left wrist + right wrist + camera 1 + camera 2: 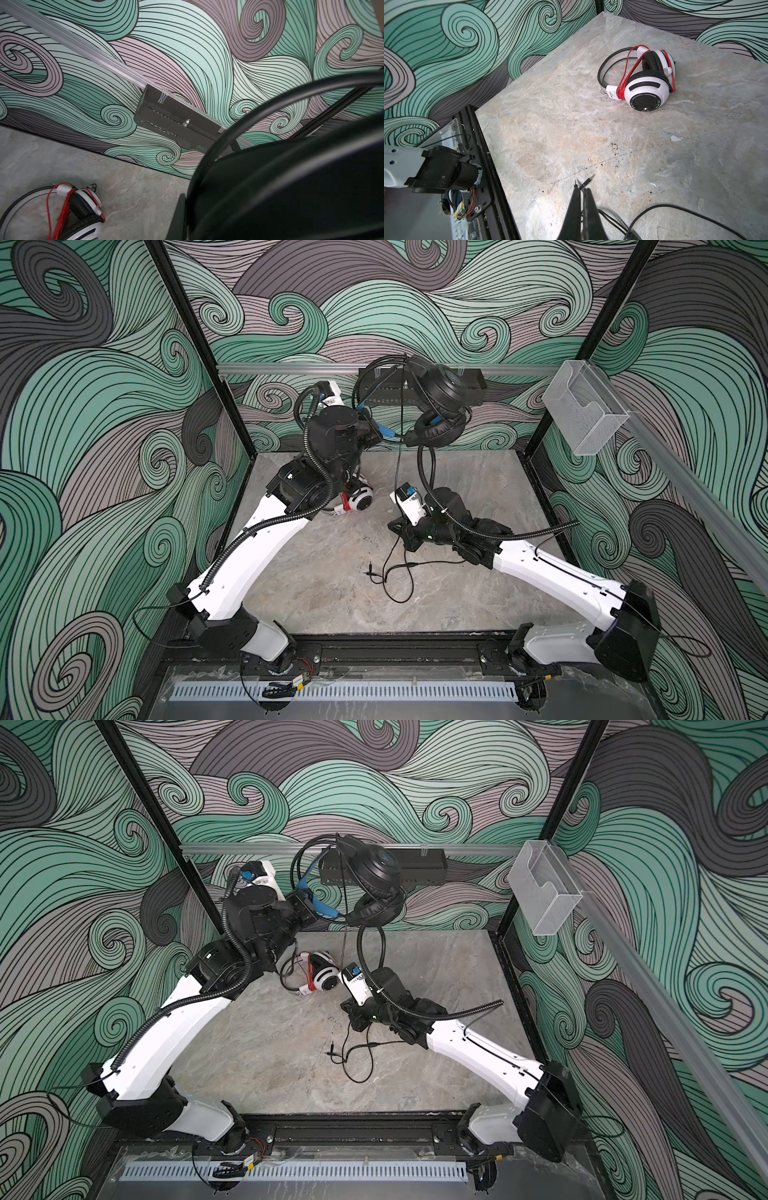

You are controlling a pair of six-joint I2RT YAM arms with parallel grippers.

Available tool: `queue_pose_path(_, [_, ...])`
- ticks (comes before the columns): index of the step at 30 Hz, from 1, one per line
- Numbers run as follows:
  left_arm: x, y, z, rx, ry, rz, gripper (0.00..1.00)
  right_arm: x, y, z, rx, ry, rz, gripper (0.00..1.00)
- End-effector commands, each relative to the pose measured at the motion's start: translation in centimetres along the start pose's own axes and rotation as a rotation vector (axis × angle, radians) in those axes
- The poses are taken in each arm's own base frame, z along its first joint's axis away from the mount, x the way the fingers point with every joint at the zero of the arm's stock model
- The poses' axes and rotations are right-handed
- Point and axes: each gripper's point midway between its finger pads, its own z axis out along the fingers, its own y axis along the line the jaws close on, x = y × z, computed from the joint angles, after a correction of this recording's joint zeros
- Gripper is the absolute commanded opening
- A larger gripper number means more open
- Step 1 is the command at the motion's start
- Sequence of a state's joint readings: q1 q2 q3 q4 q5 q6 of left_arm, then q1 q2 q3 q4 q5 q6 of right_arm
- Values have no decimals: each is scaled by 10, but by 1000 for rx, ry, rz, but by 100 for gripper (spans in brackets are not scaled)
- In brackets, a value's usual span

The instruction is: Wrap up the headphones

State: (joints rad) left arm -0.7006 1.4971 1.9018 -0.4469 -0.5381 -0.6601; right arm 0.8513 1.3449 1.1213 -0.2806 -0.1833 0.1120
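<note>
The black headphones (441, 394) (376, 871) with blue accents hang in the air near the back wall. My left gripper (376, 431) (309, 903) is shut on their headband (291, 187), which fills much of the left wrist view. Their black cable (398, 472) drops to my right gripper (399, 537) (353, 1017) (581, 188), which is well above the table and shut on it. The plug ends (588, 179) (369, 571) lie below its tips, with slack cable (399, 589) looped on the table. The white headphones (359, 499) (645, 83) (83, 212) lie on the table, red cable wound around them.
A black perforated tray (384, 391) (176, 120) hangs on the back wall rail, close behind the raised headphones. A silver-grey mesh holder (582, 414) is fixed to the right wall rail. The left arm's base (436, 170) stands at the table's front edge.
</note>
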Motion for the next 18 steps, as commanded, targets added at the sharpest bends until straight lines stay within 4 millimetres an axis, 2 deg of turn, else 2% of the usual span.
queue_pose_path(1, [-42, 7, -1, -48, -161, -25, 0, 7, 6, -9, 23, 48, -61, 3])
queue_pose_path(4, [-36, 23, 12, -114, -162, 30, 0, 13, 14, -16, 19, 74, -95, 2])
queue_pose_path(9, [-22, 41, 26, -207, -145, 163, 0, 10, 29, -33, 9, 80, -169, 2])
queue_pose_path(14, [-4, 54, 31, -297, -136, 385, 0, -4, 42, -56, 38, 87, -271, 3])
queue_pose_path(18, [14, 62, 28, -305, -110, 528, 0, -20, 45, -78, 74, 65, -318, 4])
